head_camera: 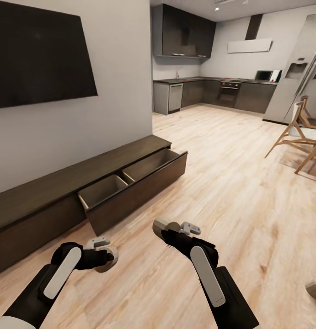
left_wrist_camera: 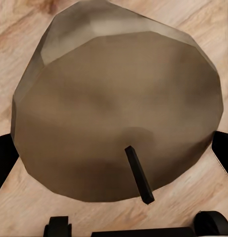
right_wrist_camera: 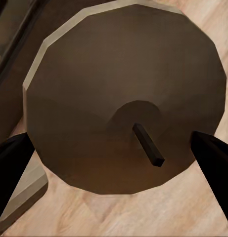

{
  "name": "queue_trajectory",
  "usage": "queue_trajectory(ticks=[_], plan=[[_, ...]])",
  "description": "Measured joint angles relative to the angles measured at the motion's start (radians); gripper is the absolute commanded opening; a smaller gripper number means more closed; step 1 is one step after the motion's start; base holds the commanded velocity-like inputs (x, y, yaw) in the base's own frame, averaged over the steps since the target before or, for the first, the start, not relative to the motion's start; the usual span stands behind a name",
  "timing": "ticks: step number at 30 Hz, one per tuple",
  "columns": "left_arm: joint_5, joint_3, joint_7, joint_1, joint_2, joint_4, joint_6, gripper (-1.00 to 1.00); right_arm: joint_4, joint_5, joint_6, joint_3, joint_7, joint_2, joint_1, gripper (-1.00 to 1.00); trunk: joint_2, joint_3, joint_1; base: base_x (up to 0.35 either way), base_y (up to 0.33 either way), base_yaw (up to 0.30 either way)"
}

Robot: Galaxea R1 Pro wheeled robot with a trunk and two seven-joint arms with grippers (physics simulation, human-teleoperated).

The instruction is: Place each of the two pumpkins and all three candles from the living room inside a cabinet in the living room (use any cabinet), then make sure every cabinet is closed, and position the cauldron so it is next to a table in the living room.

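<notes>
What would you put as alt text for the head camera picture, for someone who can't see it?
Two black robot arms reach forward over a light wood floor, the left gripper and the right gripper each holding a tan candle, toward a long, low dark-brown cabinet with one drawer pulled open. A dark kitchen lies beyond.

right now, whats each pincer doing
Left pincer: shut on a candle.
Right pincer: shut on a second candle.
</notes>
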Motion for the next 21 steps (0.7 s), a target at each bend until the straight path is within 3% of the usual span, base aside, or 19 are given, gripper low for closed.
queue_trajectory(ticks=[9,21], plan=[[0.002,-0.006,0.001,0.000,0.000,0.000,-0.002,-1.00,-0.001,0.002,-0.001,0.001,0.002,0.000,0.000,-1.00,0.000,0.005,0.000,0.305,-0.139,-0.249],[0.000,-0.006,0.001,0.000,0.001,0.000,-0.004,-1.00,0.000,0.002,-0.004,0.005,0.003,-0.001,0.000,-1.00,0.000,0.006,0.000,0.281,-0.222,-0.020]])
